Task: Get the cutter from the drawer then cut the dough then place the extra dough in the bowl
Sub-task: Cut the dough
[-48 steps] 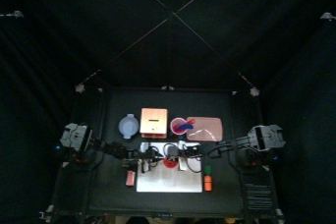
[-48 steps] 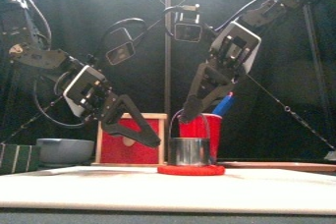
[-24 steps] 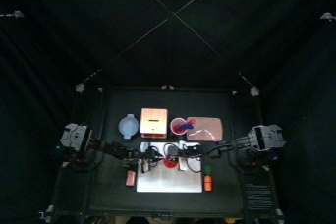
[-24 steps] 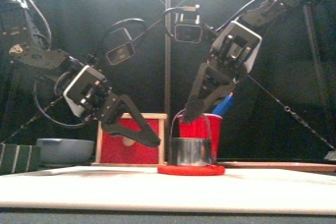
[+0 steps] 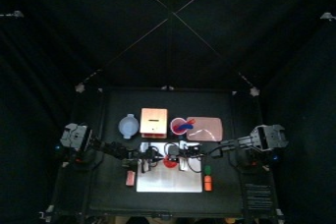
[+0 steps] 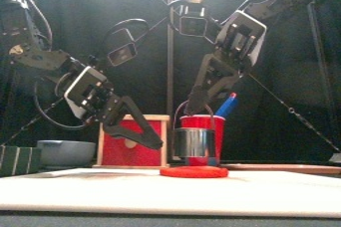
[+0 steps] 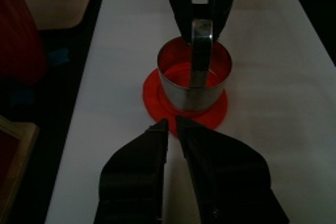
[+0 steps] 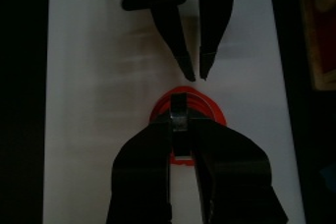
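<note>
Dough [image 6: 194,171] is lying as a flat red disc on the white cutting board [image 6: 80,189] near the table's front. The cutter [image 6: 196,144] is hanging upright just above the disc, and red is showing below its metal wall. The wire handle [image 7: 201,43] is pointing straight up, and the right gripper [image 8: 176,122] is hanging directly over it; as far as its wrist view shows, its jaws are closed on the handle's top. The left gripper [image 7: 172,127] is hanging low on the left side, jaws together and holding nothing, its tips just beside the dough's outer rim and aimed at the cutter's wall. Farther back, the red cup [image 6: 204,122] is standing behind the cutter and the wooden box [image 6: 127,153] to its left. The blue-grey bowl [image 6: 67,151] is sitting at the back left, well apart from the board. By my reading, the cutter needs lifting farther straight up along its handle. The extra ring must then travel leftward and back, and the left arm is nearer the bowl.
</note>
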Robot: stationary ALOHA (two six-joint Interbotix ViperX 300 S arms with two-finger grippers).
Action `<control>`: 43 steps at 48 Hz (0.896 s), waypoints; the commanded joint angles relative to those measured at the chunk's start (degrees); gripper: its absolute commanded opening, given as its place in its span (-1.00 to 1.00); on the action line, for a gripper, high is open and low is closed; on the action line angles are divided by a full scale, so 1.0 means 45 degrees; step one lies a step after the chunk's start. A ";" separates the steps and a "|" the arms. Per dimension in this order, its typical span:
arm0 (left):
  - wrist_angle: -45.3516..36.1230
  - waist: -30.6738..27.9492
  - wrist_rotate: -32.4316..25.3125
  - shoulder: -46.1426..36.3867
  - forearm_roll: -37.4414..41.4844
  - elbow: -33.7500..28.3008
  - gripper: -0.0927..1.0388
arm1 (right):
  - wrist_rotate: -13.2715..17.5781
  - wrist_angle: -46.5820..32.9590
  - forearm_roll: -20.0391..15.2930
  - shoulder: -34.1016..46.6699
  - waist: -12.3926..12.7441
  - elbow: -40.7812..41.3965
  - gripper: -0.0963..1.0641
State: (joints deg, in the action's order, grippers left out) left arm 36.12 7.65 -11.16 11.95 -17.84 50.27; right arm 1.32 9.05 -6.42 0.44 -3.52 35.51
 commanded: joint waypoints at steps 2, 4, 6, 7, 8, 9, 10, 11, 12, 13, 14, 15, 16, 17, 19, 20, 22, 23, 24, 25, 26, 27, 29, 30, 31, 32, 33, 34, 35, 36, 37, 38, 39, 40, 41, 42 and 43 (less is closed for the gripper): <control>0.0020 -0.0039 0.0000 -0.0137 -0.0020 -0.0117 0.22 | 0.0000 -0.0098 -0.0020 -0.0352 0.0020 -0.0234 -0.08; 0.0020 -0.0039 0.0000 -0.0137 -0.0020 -0.0117 0.22 | 0.0000 -0.0156 -0.0020 -0.0332 0.0020 -0.0234 -0.08; 0.0000 -0.0039 0.0000 -0.0137 -0.0020 -0.0117 0.22 | 0.0000 -0.0176 -0.0020 -0.0273 0.0020 -0.0234 -0.08; -0.0020 -0.0039 0.0000 -0.0137 -0.0020 -0.0117 0.22 | 0.0000 -0.0195 -0.0020 -0.0273 0.0020 -0.0234 -0.08; -0.0020 -0.0039 0.0000 -0.0117 -0.0020 -0.0117 0.22 | 0.0000 -0.0195 -0.0020 -0.0254 0.0020 -0.0215 -0.08; -0.0020 -0.0039 0.0000 -0.0117 -0.0020 -0.0117 0.22 | 0.0000 -0.0215 -0.0020 -0.0254 0.0039 -0.0215 -0.08; -0.0020 -0.0039 0.0000 -0.0117 -0.0020 -0.0117 0.22 | 0.0000 -0.0215 -0.0020 -0.0234 0.0039 -0.0195 -0.08; -0.0020 -0.0039 0.0000 -0.0098 -0.0020 -0.0117 0.22 | 0.0000 -0.0215 -0.0020 -0.0215 0.0039 -0.0195 -0.08; -0.0020 -0.0039 0.0000 -0.0098 0.0000 -0.0117 0.22 | 0.0000 -0.0215 -0.0020 -0.0195 0.0059 -0.0176 -0.08; -0.0020 -0.0020 0.0000 -0.0078 -0.0020 -0.0117 0.22 | 0.0000 -0.0215 -0.0020 -0.0156 0.0059 -0.0156 -0.08; -0.0020 -0.0039 0.0020 -0.0078 -0.0020 -0.0117 0.22 | 0.0000 -0.0215 -0.0020 -0.0137 0.0078 -0.0176 -0.08; -0.0020 -0.0039 0.0020 -0.0059 -0.0020 -0.0117 0.22 | 0.0000 -0.0215 -0.0020 -0.0098 0.0078 -0.0156 -0.08; -0.0020 -0.0039 0.0020 -0.0059 0.0000 -0.0117 0.22 | 0.0000 -0.0234 -0.0020 -0.0078 0.0078 -0.0137 -0.08; -0.0020 -0.0039 0.0020 -0.0059 -0.0020 -0.0117 0.22 | 0.0000 -0.0215 -0.0020 -0.0059 0.0078 -0.0137 -0.08; -0.0020 -0.0039 0.0020 -0.0039 -0.0020 -0.0137 0.22 | 0.0000 -0.0234 -0.0020 0.0020 0.0078 -0.0117 -0.08; -0.0020 -0.0039 0.0020 -0.0039 -0.0020 -0.0117 0.22 | 0.0000 -0.0234 -0.0020 0.0039 0.0078 -0.0098 -0.08; -0.0020 -0.0039 0.0020 -0.0020 -0.0020 -0.0137 0.22 | 0.0000 -0.0234 -0.0020 0.0098 0.0078 -0.0098 -0.08; -0.0020 -0.0039 0.0020 0.0000 -0.0020 -0.0137 0.22 | 0.0000 -0.0234 -0.0020 0.0137 0.0098 -0.0098 -0.08; -0.0020 -0.0039 0.0020 0.0000 -0.0020 -0.0137 0.22 | 0.0000 -0.0234 -0.0020 0.0156 0.0098 -0.0098 -0.08; -0.0020 -0.0039 0.0020 0.0000 -0.0020 -0.0137 0.22 | 0.0000 -0.0234 -0.0020 0.0176 0.0098 -0.0098 -0.08; -0.0020 -0.0039 0.0020 0.0020 -0.0020 -0.0137 0.22 | 0.0000 -0.0234 -0.0020 0.0195 0.0098 -0.0098 -0.08; -0.0020 -0.0039 0.0020 0.0020 -0.0020 -0.0117 0.22 | -0.0020 -0.0234 0.0000 0.0215 0.0098 -0.0098 -0.08; -0.0020 -0.0039 0.0020 0.0020 -0.0039 -0.0137 0.22 | 0.0000 -0.0234 -0.0020 0.0254 0.0117 -0.0098 -0.08; -0.0020 -0.0020 0.0020 0.0000 -0.0059 -0.0137 0.22 | 0.0000 -0.0234 -0.0020 0.0254 0.0117 -0.0098 -0.08; -0.0039 -0.0039 0.0020 0.0020 -0.0078 -0.0117 0.22 | 0.0000 -0.0234 -0.0020 0.0254 0.0098 -0.0078 -0.08; -0.0020 -0.0039 0.0020 0.0020 -0.0078 -0.0117 0.22 | 0.0000 -0.0234 -0.0020 0.0273 0.0117 -0.0078 -0.08; -0.0039 -0.0039 0.0020 0.0020 -0.0098 -0.0117 0.22 | 0.0000 -0.0254 -0.0020 0.0293 0.0117 -0.0059 -0.08; -0.0020 -0.0039 0.0020 0.0020 -0.0098 -0.0117 0.22 | 0.0000 -0.0234 -0.0020 0.0293 0.0117 -0.0039 -0.08; -0.0020 -0.0039 0.0020 0.0020 -0.0117 -0.0117 0.22 | 0.0000 -0.0234 -0.0020 0.0293 0.0117 -0.0020 -0.08; -0.0039 -0.0039 0.0020 0.0020 -0.0117 -0.0117 0.22 | 0.0000 -0.0234 -0.0020 0.0293 0.0117 0.0000 -0.08; -0.0039 -0.0039 0.0020 0.0020 -0.0117 -0.0117 0.22 | -0.0020 -0.0234 -0.0020 0.0293 0.0117 0.0020 -0.08; -0.0020 -0.0039 0.0020 0.0020 -0.0117 -0.0117 0.22 | -0.0020 -0.0234 -0.0020 0.0313 0.0117 0.0039 -0.08; -0.0020 -0.0039 0.0020 0.0020 -0.0117 -0.0117 0.22 | 0.0000 -0.0234 0.0000 0.0313 0.0117 0.0078 -0.08; -0.0020 -0.0039 0.0020 0.0020 -0.0117 -0.0117 0.22 | 0.0000 -0.0234 0.0000 0.0332 0.0117 0.0117 -0.08; -0.0020 -0.0039 0.0020 0.0020 -0.0117 -0.0117 0.22 | -0.0020 -0.0234 0.0020 0.0332 0.0137 0.0137 -0.08; -0.0020 -0.0039 0.0020 0.0020 -0.0117 -0.0117 0.22 | -0.0020 -0.0234 0.0020 0.0352 0.0137 0.0176 -0.08; -0.0020 -0.0039 0.0020 0.0020 -0.0117 -0.0117 0.22 | -0.0020 -0.0234 0.0020 0.0371 0.0137 0.0215 -0.08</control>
State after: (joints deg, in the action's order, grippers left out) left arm 35.77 7.65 -11.07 12.57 -18.28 50.27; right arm 1.32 7.91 -6.42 2.55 -3.08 36.30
